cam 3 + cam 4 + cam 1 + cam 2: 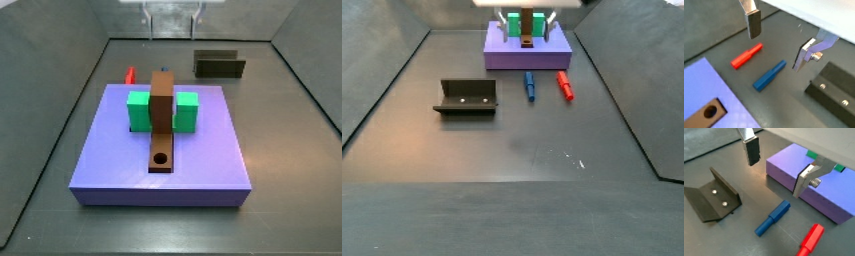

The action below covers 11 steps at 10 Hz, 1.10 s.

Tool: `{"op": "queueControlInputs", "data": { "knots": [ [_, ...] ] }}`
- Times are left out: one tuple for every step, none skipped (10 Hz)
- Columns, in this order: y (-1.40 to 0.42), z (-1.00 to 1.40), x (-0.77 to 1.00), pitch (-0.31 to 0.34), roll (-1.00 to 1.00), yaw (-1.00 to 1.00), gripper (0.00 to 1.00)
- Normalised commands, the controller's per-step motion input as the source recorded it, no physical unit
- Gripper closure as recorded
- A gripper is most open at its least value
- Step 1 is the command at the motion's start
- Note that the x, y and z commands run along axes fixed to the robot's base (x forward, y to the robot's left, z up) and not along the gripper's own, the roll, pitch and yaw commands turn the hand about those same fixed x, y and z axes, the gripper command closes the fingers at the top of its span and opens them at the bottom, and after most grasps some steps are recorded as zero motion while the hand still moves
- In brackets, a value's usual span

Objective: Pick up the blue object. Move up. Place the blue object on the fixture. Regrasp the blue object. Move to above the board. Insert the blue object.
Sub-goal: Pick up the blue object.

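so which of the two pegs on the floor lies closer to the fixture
The blue peg. In a side view it lies between the fixture and the red peg, which lies on its far side. The open pincer hangs above both, holding nothing.

Two green blocks (160, 110) — one gripper (777, 42)

No text, label, brand, number or sign could be read in any view. The board (201, 160), the blue object (773, 218), the fixture (465, 97) and the red piece (747, 55) all showed plain, unmarked surfaces. The gripper (777, 42), hanging open above the floor, bore no readable marking either.
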Motion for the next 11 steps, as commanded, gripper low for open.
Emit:
{"op": "queueControlInputs", "data": {
  "knots": [
    [-0.33, -0.83, -0.01, -0.164, 0.06, 0.08, 0.0],
    [-0.25, -0.79, -0.02, -0.133, 0.13, 0.04, 0.0],
    [-0.15, -0.75, 0.0, -0.113, 0.13, 0.0, 0.0],
    [-0.1, -0.75, 0.0, -0.087, 0.11, 0.0, 0.0],
    [-0.07, -0.74, 0.0, -0.089, 0.1, 0.0, 0.0],
    [-0.04, -0.68, -0.03, -0.104, 0.14, 0.0, 0.0],
    [-0.02, -0.61, -0.06, -0.114, 0.21, 0.0, 0.0],
    [-0.01, -0.61, -0.08, -0.116, 0.22, 0.0, 0.0],
    [-0.04, -0.59, -0.09, -0.123, 0.21, 0.0, 0.0],
    [-0.06, -0.55, -0.05, -0.127, 0.15, 0.0, 0.0],
    [-0.12, -0.37, 0.0, -0.103, 0.1, 0.0, 0.0]
  ]
}}
